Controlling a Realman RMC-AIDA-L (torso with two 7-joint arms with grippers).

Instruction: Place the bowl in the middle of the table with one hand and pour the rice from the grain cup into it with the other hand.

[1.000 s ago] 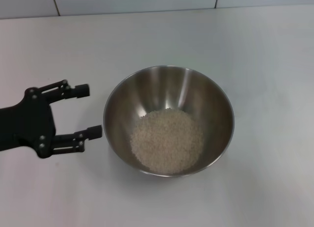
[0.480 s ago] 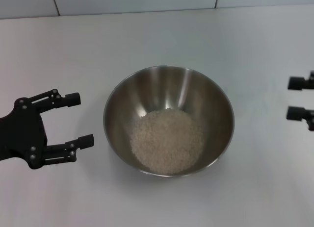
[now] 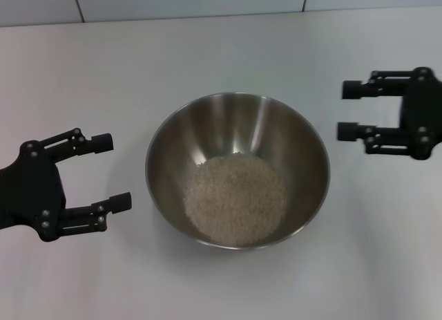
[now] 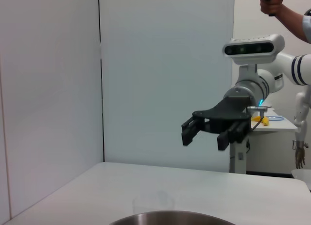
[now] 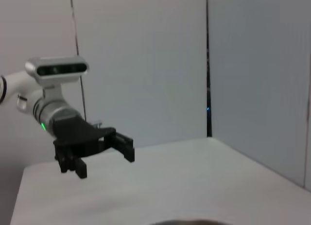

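Observation:
The steel bowl (image 3: 237, 126) stands in the middle of the white table (image 3: 207, 50) and holds a mass of rice (image 3: 235, 199). My left gripper (image 3: 112, 171) is open and empty, a short way left of the bowl and apart from it. My right gripper (image 3: 345, 110) is open and empty, just right of the bowl's rim. The left wrist view shows the bowl's rim (image 4: 170, 217) and the right gripper (image 4: 204, 139) in the air beyond it. The grain cup is not in the head view; a faint clear cup-like shape (image 4: 153, 204) stands past the bowl in the left wrist view.
A grey wall (image 3: 186, 2) runs along the table's far edge. In the right wrist view the left gripper (image 5: 102, 162) hangs over the white table (image 5: 170, 176). A second table with small things (image 4: 272, 120) stands far off.
My right gripper has come into view from the right and moved up beside the bowl. My left gripper drew back left from the bowl, then stayed. The bowl and rice have not moved.

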